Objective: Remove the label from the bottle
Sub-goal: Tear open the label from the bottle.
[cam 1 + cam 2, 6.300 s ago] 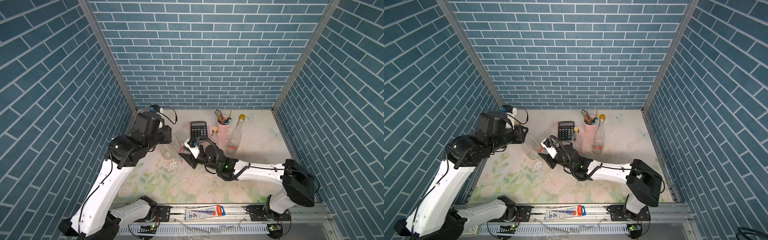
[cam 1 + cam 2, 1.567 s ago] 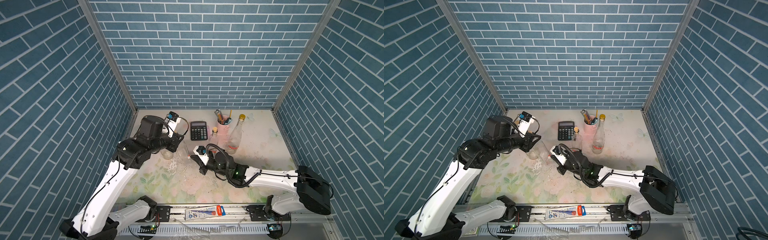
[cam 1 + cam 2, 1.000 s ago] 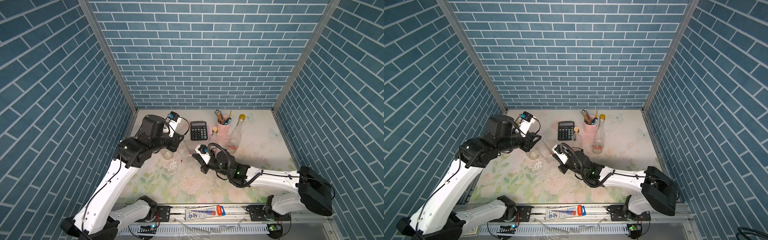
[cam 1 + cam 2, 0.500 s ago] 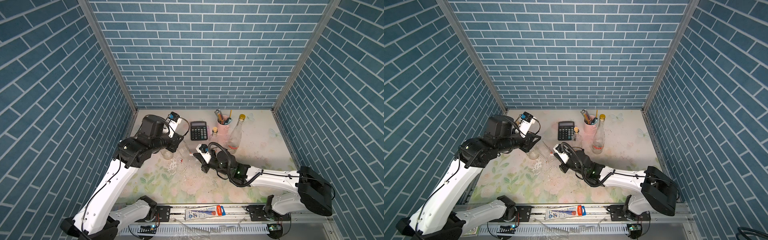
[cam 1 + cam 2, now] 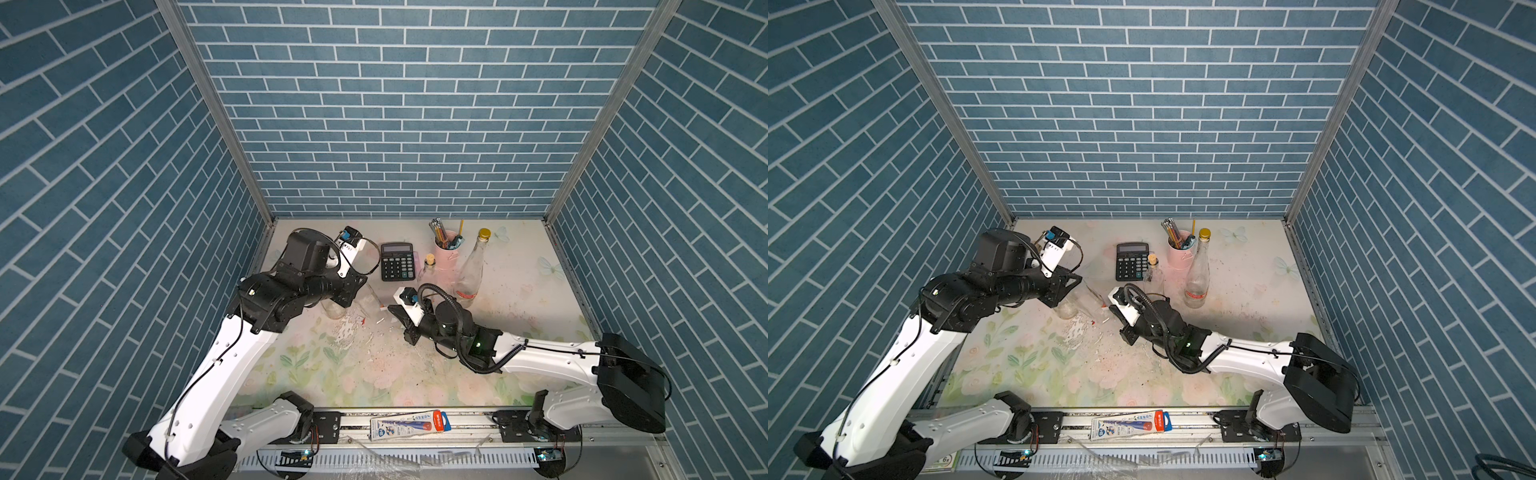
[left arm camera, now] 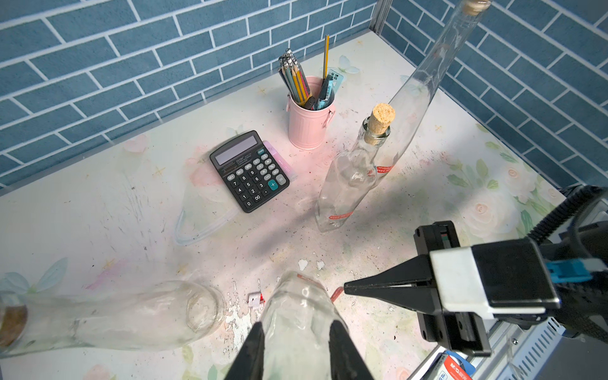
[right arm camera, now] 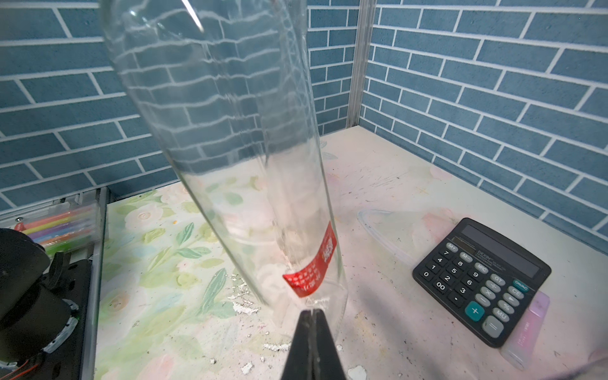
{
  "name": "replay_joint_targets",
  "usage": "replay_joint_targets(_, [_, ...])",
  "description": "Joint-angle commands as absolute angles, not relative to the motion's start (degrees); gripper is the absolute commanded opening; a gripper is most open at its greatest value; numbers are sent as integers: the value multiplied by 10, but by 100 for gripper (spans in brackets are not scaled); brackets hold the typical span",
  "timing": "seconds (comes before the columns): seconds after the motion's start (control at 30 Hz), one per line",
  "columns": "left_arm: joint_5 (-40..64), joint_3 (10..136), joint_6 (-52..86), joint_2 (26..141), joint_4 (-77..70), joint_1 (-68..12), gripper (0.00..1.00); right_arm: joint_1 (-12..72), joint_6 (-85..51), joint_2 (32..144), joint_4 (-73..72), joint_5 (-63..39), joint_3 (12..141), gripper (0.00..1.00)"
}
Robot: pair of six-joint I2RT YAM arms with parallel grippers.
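Glass bottle (image 6: 297, 316) sits gripped between left fingers (image 6: 251, 355).

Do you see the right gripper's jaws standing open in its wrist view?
No, the right gripper is shut, its tips together close to the red label on the bottle.

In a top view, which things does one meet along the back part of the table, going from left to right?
calculator → small corked bottle → pink pencil cup → tall gold-capped bottle
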State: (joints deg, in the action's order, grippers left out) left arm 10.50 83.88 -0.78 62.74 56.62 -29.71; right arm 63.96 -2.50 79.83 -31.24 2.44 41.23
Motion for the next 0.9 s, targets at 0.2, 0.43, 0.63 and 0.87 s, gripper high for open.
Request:
replay_joint_targets(0.2, [88,867,-33,625,578,-299,0,629,-5,790,-307,35,414,0])
replay_joint_targets(0.43, [97,869,-41,624,591,-299,0,623,-5,793,-304,28,418,0])
replay_joint_targets(0.63, [109,872,-46,619,600,-299,0,622,-4,798,-302,24,422,0])
replay_joint_targets(0.87, [113,873,-52,627,617,-299,0,621,5,801,-293,18,431,0])
